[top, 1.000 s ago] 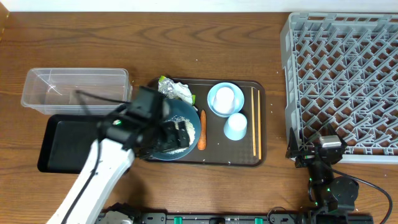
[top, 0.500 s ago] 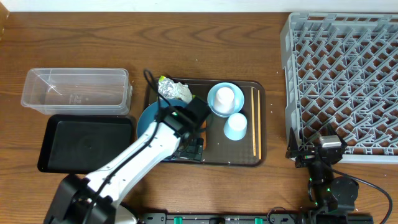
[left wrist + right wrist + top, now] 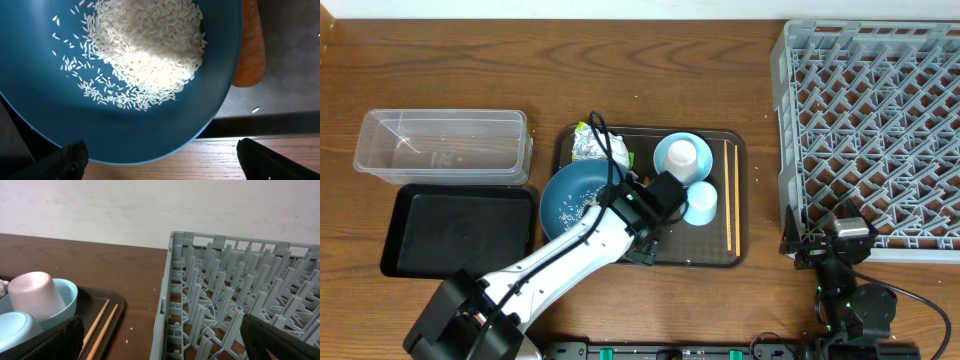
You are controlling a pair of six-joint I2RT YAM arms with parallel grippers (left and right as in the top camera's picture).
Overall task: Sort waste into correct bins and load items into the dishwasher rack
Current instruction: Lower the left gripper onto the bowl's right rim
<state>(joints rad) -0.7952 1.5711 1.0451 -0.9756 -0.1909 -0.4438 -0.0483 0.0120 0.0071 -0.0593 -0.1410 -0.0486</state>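
1. My left pincer hung with its fingers wide apart, gripping nothing, over the edge of the dark blue bowl.
2. The rice lay heaped in that bowl, with the carrot just beside it on the brown tray.
3. The foil wrapper sat at the tray's far left corner.
4. My right pincer was spread open and empty beside the dishwasher rack.
5. The clear tub and black tray stood side by side, left of the brown tray.

I see dark blue bowl, white rice, orange carrot, grey lattice rack, black tray, brown wood-grain table.
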